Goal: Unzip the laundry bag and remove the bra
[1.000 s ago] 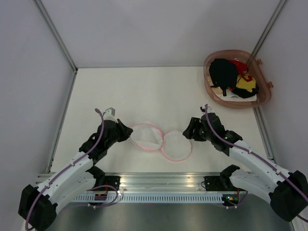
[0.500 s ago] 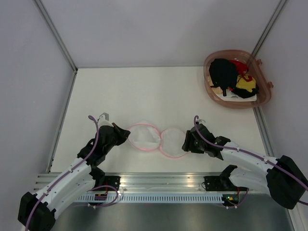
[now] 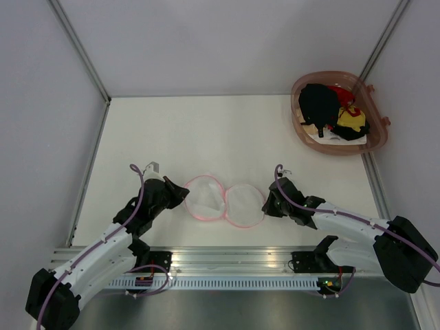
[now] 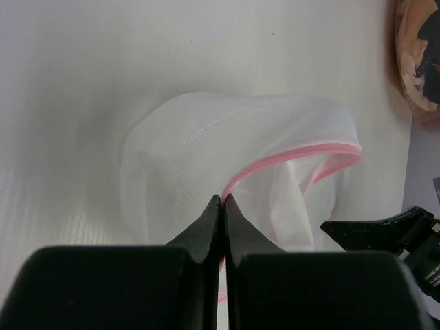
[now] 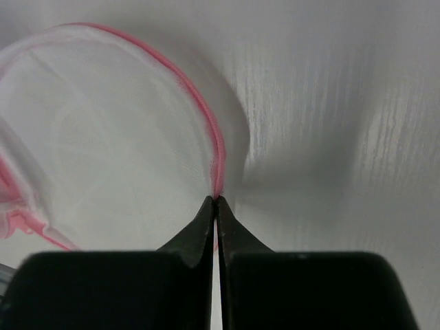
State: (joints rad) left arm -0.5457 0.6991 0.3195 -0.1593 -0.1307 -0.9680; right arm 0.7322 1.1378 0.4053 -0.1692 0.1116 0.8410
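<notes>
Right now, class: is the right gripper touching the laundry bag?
Touching. The right wrist view shows the right gripper shut on the pink rim of the laundry bag.

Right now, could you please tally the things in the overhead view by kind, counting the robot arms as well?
Mesh laundry bag: 1
Plastic basket: 1
Robot arms: 2, the left arm and the right arm
Total: 4
</notes>
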